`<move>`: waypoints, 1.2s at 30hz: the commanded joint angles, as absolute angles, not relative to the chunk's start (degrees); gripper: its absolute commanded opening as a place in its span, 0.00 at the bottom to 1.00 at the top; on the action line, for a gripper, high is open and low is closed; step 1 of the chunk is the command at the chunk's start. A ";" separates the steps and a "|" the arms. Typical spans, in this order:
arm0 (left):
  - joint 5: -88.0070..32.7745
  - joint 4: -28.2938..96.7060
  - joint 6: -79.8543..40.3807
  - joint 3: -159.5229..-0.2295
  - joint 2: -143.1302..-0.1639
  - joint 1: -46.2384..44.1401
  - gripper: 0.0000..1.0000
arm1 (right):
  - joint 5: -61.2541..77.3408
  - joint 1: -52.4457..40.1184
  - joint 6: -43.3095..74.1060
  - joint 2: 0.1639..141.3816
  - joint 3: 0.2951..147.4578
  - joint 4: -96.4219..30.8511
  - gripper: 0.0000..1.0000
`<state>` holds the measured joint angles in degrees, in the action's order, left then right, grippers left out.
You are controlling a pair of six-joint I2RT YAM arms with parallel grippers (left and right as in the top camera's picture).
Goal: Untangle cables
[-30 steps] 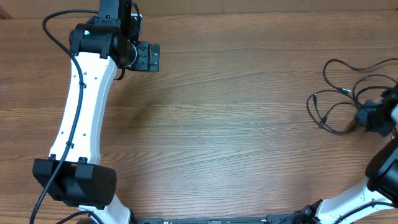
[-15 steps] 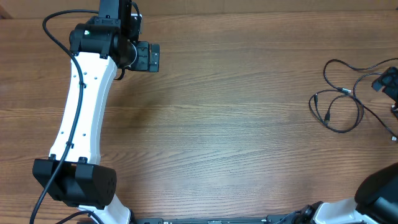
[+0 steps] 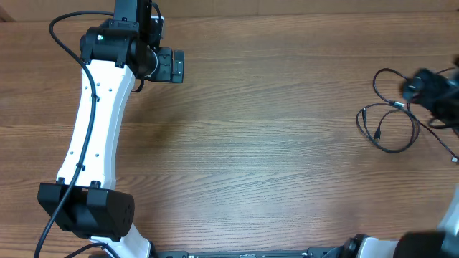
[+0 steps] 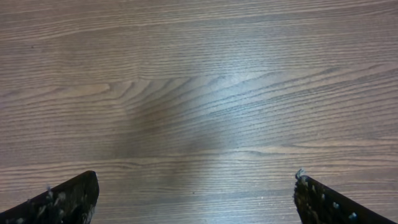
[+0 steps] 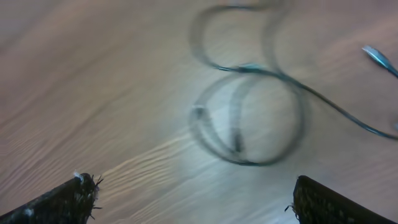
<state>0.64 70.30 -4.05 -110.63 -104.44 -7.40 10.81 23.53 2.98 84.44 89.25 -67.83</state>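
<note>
Right hand (image 5: 191, 183) wide open, empty; loose black cables (image 5: 249, 70) just ahead.

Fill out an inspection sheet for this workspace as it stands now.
Surface: wooden table, plain wood grain.
Job's things: thin black cords, lying in loose loops near the right edge, with small plug ends showing.
Clutter: nothing seen.
Grippers: left claw open, empty, over bare wood; right claw open, empty, above the cords.
Cables: thick black arm cable arcing off the left arm.
Surroundings: nothing seen.
</note>
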 commanded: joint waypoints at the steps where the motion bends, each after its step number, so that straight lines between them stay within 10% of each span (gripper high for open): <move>1: 0.01 70.24 -3.18 -111.37 -104.90 -7.14 1.00 | 12.10 16.38 3.27 79.48 89.84 -67.85 1.00; 11: -0.01 70.24 -3.18 -111.37 -104.90 -7.14 1.00 | 12.10 0.62 3.22 77.01 89.76 -68.73 1.00; 36: -0.01 70.24 -3.18 -111.37 -104.90 -7.16 1.00 | 12.10 0.05 3.22 77.03 89.76 -68.71 1.00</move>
<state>0.64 70.30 -4.05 -110.63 -104.44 -7.40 12.05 0.27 3.01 77.34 89.25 -68.75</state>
